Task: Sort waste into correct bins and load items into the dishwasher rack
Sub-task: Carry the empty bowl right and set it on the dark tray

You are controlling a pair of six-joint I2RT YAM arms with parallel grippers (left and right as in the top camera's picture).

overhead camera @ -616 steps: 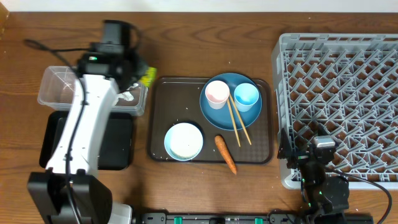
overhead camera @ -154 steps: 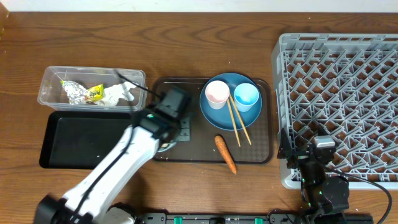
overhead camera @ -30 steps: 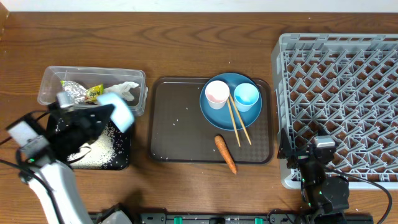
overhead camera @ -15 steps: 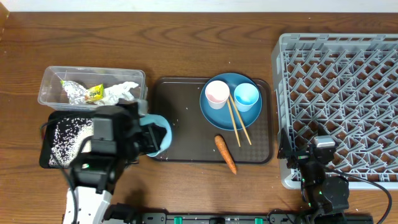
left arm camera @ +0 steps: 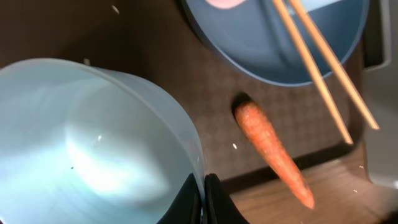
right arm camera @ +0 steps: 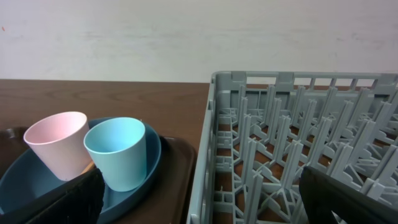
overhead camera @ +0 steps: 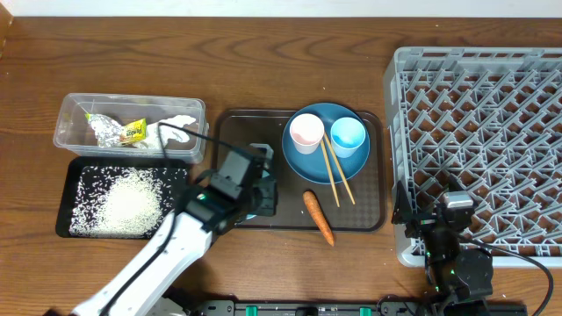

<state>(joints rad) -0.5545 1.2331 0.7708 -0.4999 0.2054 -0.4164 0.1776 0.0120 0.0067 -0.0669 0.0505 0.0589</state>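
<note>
Clear plastic tub (overhead camera: 61, 136) has the crumpled foil (overhead camera: 104, 130) with its yellow-green wrapper, plus the white tissue (overhead camera: 171, 130). Black tray (overhead camera: 63, 202) holds a loose heap of rice (overhead camera: 127, 197). On the brown serving tray (overhead camera: 237, 140), the round blue plate (overhead camera: 351, 167) carries the pink cup (overhead camera: 306, 132), the light blue cup (overhead camera: 348, 134) and the wooden chopsticks (overhead camera: 334, 171). The carrot (overhead camera: 318, 215) lies just below it. Left gripper (left arm camera: 203, 193) is pinching the rim of the glossy bowl (left arm camera: 93, 143) over that tray. Right gripper (overhead camera: 456, 209) sits spread wide by the grey lattice rack (overhead camera: 479, 132).
</note>
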